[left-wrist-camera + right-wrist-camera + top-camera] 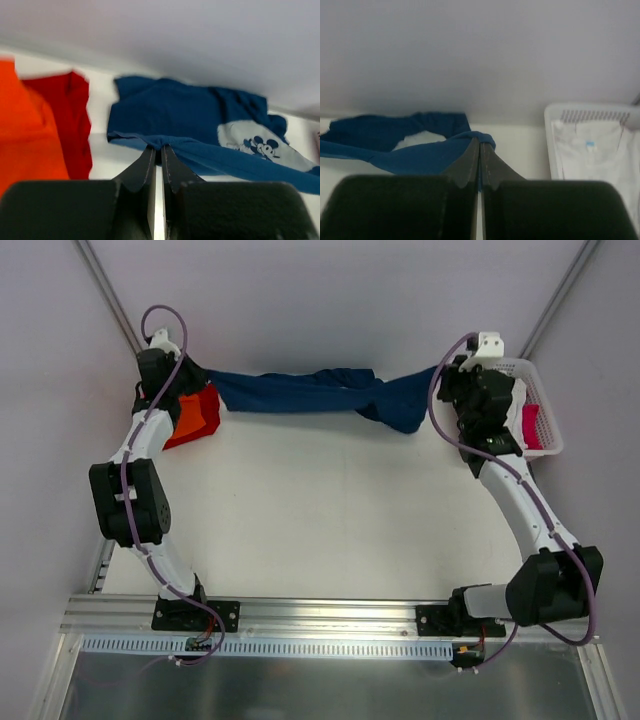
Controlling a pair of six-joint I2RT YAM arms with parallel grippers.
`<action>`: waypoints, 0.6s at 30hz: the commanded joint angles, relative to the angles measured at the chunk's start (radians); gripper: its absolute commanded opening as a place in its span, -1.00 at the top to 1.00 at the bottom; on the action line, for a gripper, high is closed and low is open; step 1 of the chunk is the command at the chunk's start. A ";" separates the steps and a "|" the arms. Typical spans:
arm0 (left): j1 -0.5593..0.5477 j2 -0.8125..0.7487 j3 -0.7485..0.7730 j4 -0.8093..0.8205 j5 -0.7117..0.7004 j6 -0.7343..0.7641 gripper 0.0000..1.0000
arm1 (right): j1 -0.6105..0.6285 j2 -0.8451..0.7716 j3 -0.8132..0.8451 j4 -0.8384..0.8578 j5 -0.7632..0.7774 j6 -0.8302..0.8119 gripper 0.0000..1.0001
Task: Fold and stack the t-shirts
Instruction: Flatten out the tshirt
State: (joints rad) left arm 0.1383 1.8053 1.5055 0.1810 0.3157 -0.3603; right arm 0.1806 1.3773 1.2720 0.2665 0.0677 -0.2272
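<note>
Left gripper [156, 148], right gripper [479, 141] on navy t-shirt [300, 390]; red tee [70, 115] left, basket [553, 427] right

The printed t-shirt [300, 392] spans from t-shirt pile [195, 416] to basket [553, 432].

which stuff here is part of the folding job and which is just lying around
For the job: navy t-shirt, orange t-shirt, red t-shirt, white t-shirt.
Just there: basket holding the white one, table.
</note>
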 commanded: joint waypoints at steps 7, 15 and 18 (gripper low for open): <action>0.006 -0.312 -0.479 0.153 -0.158 -0.118 1.00 | 0.002 -0.308 -0.312 -0.082 0.109 0.172 0.99; -0.003 -0.527 -0.718 0.046 -0.219 -0.199 1.00 | 0.003 -0.487 -0.485 -0.292 0.097 0.333 0.99; -0.006 -0.606 -0.789 0.009 -0.234 -0.218 1.00 | 0.003 -0.541 -0.548 -0.366 0.066 0.413 0.99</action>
State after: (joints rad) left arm 0.1368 1.2671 0.7681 0.2237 0.1375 -0.5335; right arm 0.1822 0.8886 0.7723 0.0006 0.1448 0.0723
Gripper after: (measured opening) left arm 0.024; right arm 0.009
